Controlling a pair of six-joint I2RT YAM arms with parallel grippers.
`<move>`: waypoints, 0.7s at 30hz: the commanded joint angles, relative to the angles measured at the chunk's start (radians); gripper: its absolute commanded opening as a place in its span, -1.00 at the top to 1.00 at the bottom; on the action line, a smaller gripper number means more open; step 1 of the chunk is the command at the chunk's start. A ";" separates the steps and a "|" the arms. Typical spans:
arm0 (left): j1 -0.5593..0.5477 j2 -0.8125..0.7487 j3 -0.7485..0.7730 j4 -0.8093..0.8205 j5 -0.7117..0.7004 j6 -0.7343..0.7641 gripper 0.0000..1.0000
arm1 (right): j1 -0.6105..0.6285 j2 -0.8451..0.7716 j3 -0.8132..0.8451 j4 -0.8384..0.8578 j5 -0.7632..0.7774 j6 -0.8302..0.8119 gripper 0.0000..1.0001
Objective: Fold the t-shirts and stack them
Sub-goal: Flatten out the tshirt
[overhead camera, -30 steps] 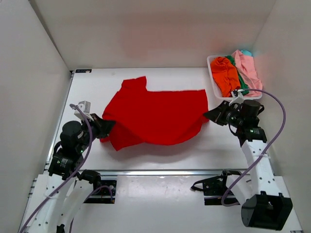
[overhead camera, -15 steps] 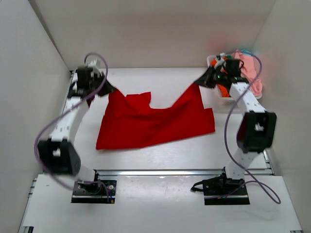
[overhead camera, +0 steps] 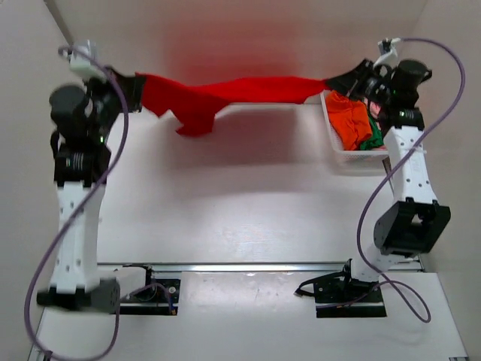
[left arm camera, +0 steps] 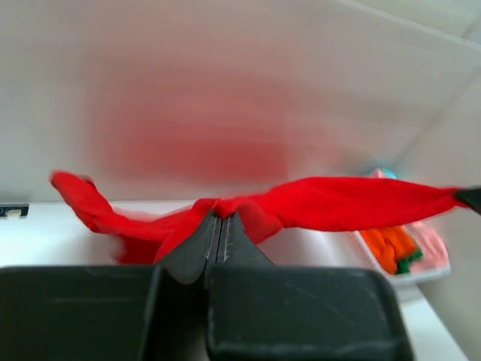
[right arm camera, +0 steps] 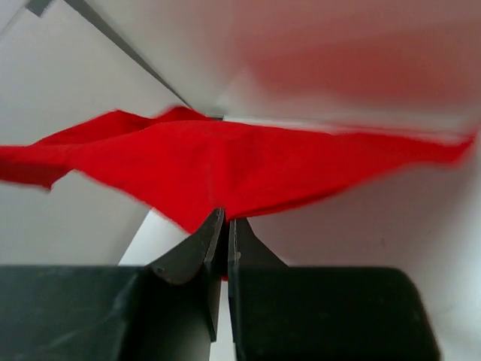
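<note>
Clenched on opposite ends of bright red cloth t-shirt (overhead camera: 240,90): left tool (overhead camera: 139,85), right tool (overhead camera: 331,81). Stretched in air, well above white surface (overhead camera: 248,203), 1 flap drooping near left end. Just below right tool: white plastic basket (overhead camera: 357,159) holding orange t-shirt (overhead camera: 347,120) and green t-shirt (overhead camera: 373,132).

Overhead view from behind; two close wrist views along their fingers (left arm camera: 194,253), red t-shirt (overhead camera: 195,101) in all

Robot lab cell, plain white walls (overhead camera: 248,30) boxing a white table (overhead camera: 225,218), arm bases (overhead camera: 342,295) bolted to rail (overhead camera: 248,266)
</note>
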 commanded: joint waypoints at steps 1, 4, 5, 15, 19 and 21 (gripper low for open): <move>-0.027 -0.131 -0.310 0.031 -0.024 0.025 1.00 | 0.005 -0.076 -0.262 0.084 -0.041 -0.008 1.00; -0.044 -0.257 -0.568 0.042 -0.022 0.019 1.00 | 0.016 -0.158 -0.472 0.110 -0.034 -0.036 1.00; -0.051 -0.307 -0.618 0.042 -0.024 0.012 1.00 | 0.021 -0.176 -0.523 0.113 -0.028 -0.045 0.99; -0.296 -0.741 -1.167 -0.157 -0.173 -0.158 1.00 | 0.061 -0.556 -1.137 -0.011 0.137 -0.107 0.99; -0.288 -0.883 -1.143 -0.235 -0.196 -0.299 1.00 | 0.036 -0.653 -1.215 -0.155 0.182 -0.130 1.00; -0.243 -0.877 -1.126 -0.307 -0.127 -0.296 1.00 | 0.027 -0.705 -1.232 -0.194 0.194 -0.127 0.99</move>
